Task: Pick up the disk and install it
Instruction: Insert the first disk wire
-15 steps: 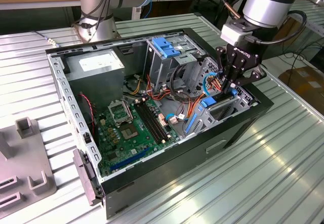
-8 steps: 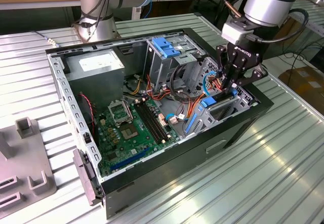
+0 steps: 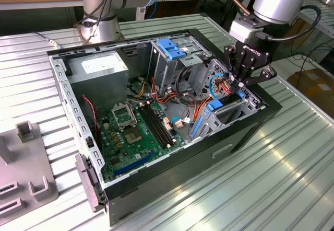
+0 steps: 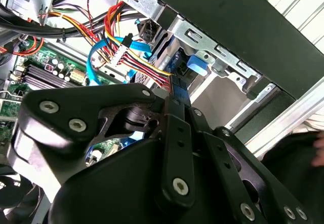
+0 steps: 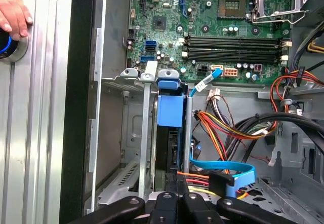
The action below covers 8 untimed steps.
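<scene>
Disk [image 5: 167,133]: dark slab on edge, glossy blue plastic rail, seated in grey sheet-metal bay [image 5: 144,133] just beyond claw [image 5: 177,196]. Claw's black fingers pressed together, touching disk's end. Ribbed metal desk [image 3: 271,158].

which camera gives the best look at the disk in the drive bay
The first wrist view: the disk sits edge-on in the bay slot, blue rail facing the camera. The exterior view shows a blue sliver below the gripper; the second wrist view, little past it.

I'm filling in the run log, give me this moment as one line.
gripper: over drive bay, fingers closed together at the disk's edge | disk: upright in drive bay, blue rail up | computer case: open
</scene>
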### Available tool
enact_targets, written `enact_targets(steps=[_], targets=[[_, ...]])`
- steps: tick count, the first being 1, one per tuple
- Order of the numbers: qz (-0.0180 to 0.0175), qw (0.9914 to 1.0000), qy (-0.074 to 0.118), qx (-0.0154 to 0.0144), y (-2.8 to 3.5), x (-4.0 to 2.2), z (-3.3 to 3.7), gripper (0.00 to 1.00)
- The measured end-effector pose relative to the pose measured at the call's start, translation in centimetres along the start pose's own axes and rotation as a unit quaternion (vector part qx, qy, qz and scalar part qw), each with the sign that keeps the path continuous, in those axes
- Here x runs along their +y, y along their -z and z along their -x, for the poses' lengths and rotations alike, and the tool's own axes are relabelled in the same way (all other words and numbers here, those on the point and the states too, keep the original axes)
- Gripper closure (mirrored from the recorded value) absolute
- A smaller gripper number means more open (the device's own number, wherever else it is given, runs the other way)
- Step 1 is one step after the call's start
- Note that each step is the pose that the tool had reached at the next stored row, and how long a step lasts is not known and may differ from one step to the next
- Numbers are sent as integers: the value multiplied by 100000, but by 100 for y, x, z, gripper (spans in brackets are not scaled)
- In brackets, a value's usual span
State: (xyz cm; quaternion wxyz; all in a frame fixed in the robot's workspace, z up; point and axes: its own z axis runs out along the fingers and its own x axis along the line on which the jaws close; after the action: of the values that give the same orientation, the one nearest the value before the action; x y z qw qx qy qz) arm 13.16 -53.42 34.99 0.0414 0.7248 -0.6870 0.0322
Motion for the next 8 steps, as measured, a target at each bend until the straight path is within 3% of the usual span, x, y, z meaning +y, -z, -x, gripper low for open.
enact_targets(steps=[8], targets=[[-2,100000,-1,1,4,0,0,90]])
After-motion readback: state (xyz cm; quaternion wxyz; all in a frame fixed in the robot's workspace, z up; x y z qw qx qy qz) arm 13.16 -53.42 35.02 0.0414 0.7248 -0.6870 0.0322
